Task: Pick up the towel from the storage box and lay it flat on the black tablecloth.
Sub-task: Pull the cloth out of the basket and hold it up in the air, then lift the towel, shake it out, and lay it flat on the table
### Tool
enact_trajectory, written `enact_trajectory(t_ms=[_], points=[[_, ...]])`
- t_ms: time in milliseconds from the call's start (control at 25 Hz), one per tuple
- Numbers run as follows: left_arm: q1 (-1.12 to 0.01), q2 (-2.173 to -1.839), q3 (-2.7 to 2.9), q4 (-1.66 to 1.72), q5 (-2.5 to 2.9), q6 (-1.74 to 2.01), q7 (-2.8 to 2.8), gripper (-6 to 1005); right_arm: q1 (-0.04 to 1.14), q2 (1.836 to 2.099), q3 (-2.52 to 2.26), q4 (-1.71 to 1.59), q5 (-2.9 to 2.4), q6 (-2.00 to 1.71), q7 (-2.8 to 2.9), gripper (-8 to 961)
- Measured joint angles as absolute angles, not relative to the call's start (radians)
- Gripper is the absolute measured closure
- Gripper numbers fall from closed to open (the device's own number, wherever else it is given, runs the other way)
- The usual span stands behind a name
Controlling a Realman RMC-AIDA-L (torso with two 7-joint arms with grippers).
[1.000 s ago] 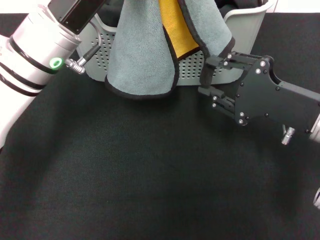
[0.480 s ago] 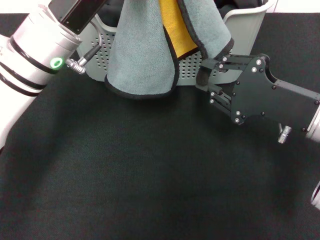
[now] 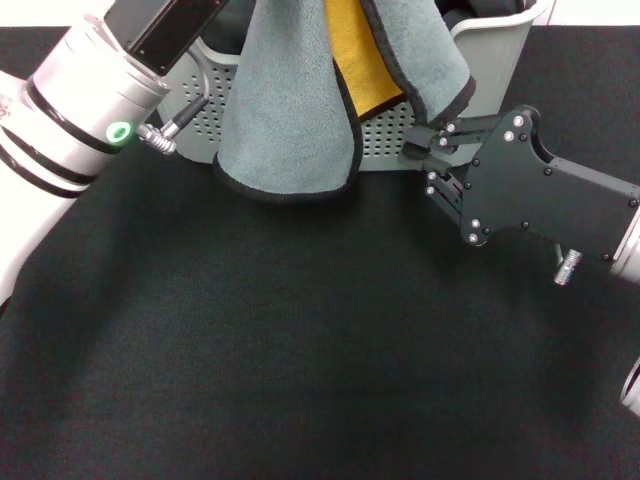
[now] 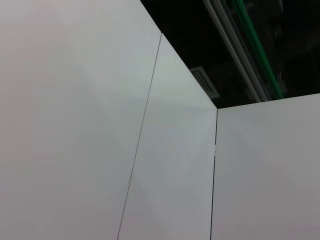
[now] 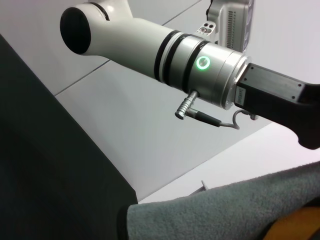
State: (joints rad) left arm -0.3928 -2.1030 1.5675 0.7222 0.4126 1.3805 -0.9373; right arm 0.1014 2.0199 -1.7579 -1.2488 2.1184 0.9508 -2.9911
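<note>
The towel (image 3: 290, 110) hangs in folds from above the head view's top edge, grey side out with an orange-yellow strip (image 3: 360, 60) and black edging. It dangles in front of the light grey storage box (image 3: 490, 50), its lower hem just above the black tablecloth (image 3: 300, 340). My left arm (image 3: 90, 110) reaches up toward the towel's top, and its gripper is out of view. My right gripper (image 3: 414, 146) sits by the towel's lower right hem with its fingers drawn together. I cannot tell whether cloth is caught between them. The right wrist view shows the towel (image 5: 225, 210) close by.
The storage box stands at the far edge of the tablecloth, with dark fabric (image 3: 470, 12) inside it. The left wrist view shows white wall panels (image 4: 100, 125) and a dark area with pipes above them. The tablecloth stretches wide in front of both arms.
My right gripper has stayed by the towel's lower right hem, and its fingers have closed from wide apart to nearly touching. The left arm and the towel shifted slightly right.
</note>
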Motion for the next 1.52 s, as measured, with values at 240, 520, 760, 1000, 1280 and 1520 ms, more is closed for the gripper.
enact_trajectory(t_ms=[240, 520, 760, 1000, 1280, 1520], points=[[-0.388, -2.103, 1.568, 0.721, 0.412, 1.381, -0.939, 994, 0.096, 2.02, -1.758, -1.248, 2.157, 0.948, -2.991, 891], [-0.381, -2.103, 1.568, 0.707, 0.411, 1.411, -0.941, 993, 0.082, 2.02, -1.754, -1.247, 2.197, 0.972, -2.99, 943], [-0.339, -2.096, 1.561, 0.645, 0.413, 1.441, -0.944, 993, 0.041, 2.017, -1.686, -1.265, 2.298, 1.132, -2.93, 950], [-0.298, -2.093, 1.553, 0.536, 0.43, 1.506, -0.941, 993, 0.045, 2.015, -1.488, -1.261, 2.331, 1.304, -2.684, 949], [-0.286, -2.078, 1.554, 0.48, 0.533, 1.551, -0.938, 993, 0.075, 2.014, -1.403, -1.246, 2.38, 1.334, -2.568, 949], [-0.284, -2.046, 1.555, 0.498, 0.61, 1.597, -0.943, 992, 0.088, 2.014, -1.383, -1.247, 2.406, 1.338, -2.517, 949]])
